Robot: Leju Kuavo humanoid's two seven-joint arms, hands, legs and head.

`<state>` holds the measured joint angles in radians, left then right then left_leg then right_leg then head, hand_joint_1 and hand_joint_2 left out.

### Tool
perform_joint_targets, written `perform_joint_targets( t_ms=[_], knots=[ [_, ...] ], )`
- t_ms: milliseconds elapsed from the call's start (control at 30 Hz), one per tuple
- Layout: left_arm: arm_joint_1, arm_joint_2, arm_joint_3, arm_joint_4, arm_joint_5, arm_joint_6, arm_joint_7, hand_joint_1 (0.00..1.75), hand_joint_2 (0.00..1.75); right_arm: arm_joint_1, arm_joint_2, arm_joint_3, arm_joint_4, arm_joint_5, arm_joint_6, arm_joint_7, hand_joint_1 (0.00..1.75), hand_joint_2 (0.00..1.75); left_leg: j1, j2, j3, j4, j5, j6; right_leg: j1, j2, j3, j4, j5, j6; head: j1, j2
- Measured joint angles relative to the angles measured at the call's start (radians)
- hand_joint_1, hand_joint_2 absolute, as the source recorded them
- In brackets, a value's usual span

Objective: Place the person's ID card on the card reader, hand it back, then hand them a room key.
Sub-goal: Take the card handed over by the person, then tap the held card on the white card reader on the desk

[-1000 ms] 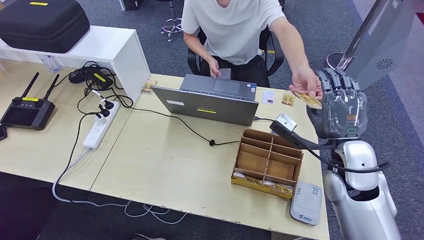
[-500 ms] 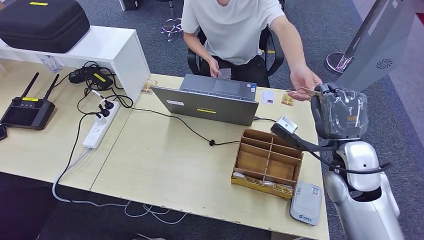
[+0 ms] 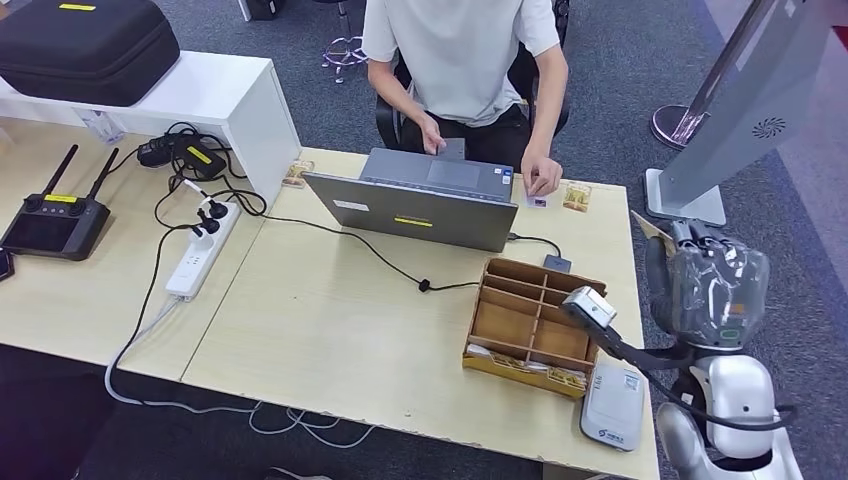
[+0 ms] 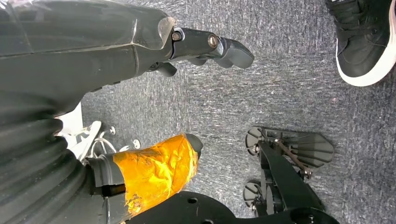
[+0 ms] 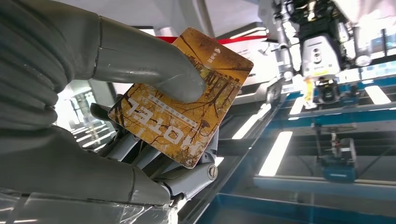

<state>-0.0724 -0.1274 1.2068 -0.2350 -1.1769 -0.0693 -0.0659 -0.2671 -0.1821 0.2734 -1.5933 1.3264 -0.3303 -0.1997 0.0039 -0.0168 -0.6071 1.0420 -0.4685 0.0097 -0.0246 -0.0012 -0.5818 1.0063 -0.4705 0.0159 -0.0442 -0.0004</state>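
Note:
My right hand (image 3: pixel 708 283) is raised beside the table's right end, just off its edge. Thumb and fingers pinch a yellow card (image 5: pixel 182 100) printed HOTEL, and the card's edge (image 3: pixel 652 227) sticks up above the hand. From the right wrist the hand (image 5: pixel 79 158) is seen against ceiling lights. A white card reader (image 3: pixel 612 405) lies flat at the table's near right corner, below that hand. The person (image 3: pixel 460 60) sits behind the laptop, one hand (image 3: pixel 543 183) resting on the table near a small white card. My left hand (image 4: pixel 140 42) hangs over the carpet, fingers apart, holding nothing.
A wooden divided organiser (image 3: pixel 545 275) with cards in its front slots stands just left of the reader. An open laptop (image 3: pixel 415 205) with cable sits mid-table. A yellow card (image 3: pixel 576 197) lies at the far right. A power strip (image 3: pixel 200 250), controller (image 3: pixel 55 225) and black case (image 3: pixel 85 40) are at the left.
The person let go of the yellow card and drew the arm back to the table by the laptop. My right hand closed on the card and came down toward me.

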Motion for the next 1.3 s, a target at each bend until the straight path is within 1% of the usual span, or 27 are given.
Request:
perform_joint_targets(
  t_ms=[267,500,733,833,1033,1300],
  knots=[
    [0.001,-0.003,0.031,0.0,0.024,0.004,0.001,0.0,1.75,0.208,0.003,-0.142,-0.1,-0.005,-0.082,-0.053,1.75,1.75,0.0,-0.001,0.0,0.0,-0.001,0.0,0.0,-0.001,0.0,0.0,0.0,0.0,0.0,0.0],
    [0.0,-0.005,0.046,0.0,0.034,0.006,0.001,0.0,1.75,0.337,0.037,-0.233,-0.125,-0.018,-0.112,-0.094,1.75,1.75,0.0,0.0,0.0,0.0,-0.001,0.0,0.0,-0.001,0.0,0.0,-0.001,0.0,0.0,0.0],
    [0.0,-0.009,0.047,0.0,0.034,0.006,0.001,0.0,1.75,0.373,0.062,-0.26,-0.124,-0.012,-0.116,-0.107,1.75,1.75,0.0,0.0,0.0,0.0,-0.001,0.0,0.0,0.0,0.0,0.0,-0.001,0.0,0.0,0.0],
    [0.0,-0.01,0.049,0.0,0.034,0.006,-0.001,0.0,1.75,0.398,0.077,-0.262,-0.108,0.023,-0.124,-0.116,1.75,1.75,0.0,0.0,0.0,0.0,-0.001,0.0,0.0,0.0,0.0,0.0,-0.001,0.0,0.0,0.0],
    [-0.004,-0.012,0.051,0.0,0.028,0.001,-0.01,0.0,1.75,0.434,0.106,-0.23,0.015,0.094,-0.182,-0.088,1.75,1.75,0.0,0.0,0.0,0.0,-0.002,0.0,0.0,0.0,0.0,0.0,-0.001,0.0,0.0,0.0],
    [-0.006,-0.02,0.051,0.0,0.021,-0.004,-0.017,0.0,1.75,0.439,0.132,-0.187,0.168,0.105,-0.197,-0.058,1.75,1.75,0.0,0.0,0.0,0.0,-0.002,0.0,0.0,0.0,0.0,0.0,-0.002,0.0,0.0,0.0]
  ],
)
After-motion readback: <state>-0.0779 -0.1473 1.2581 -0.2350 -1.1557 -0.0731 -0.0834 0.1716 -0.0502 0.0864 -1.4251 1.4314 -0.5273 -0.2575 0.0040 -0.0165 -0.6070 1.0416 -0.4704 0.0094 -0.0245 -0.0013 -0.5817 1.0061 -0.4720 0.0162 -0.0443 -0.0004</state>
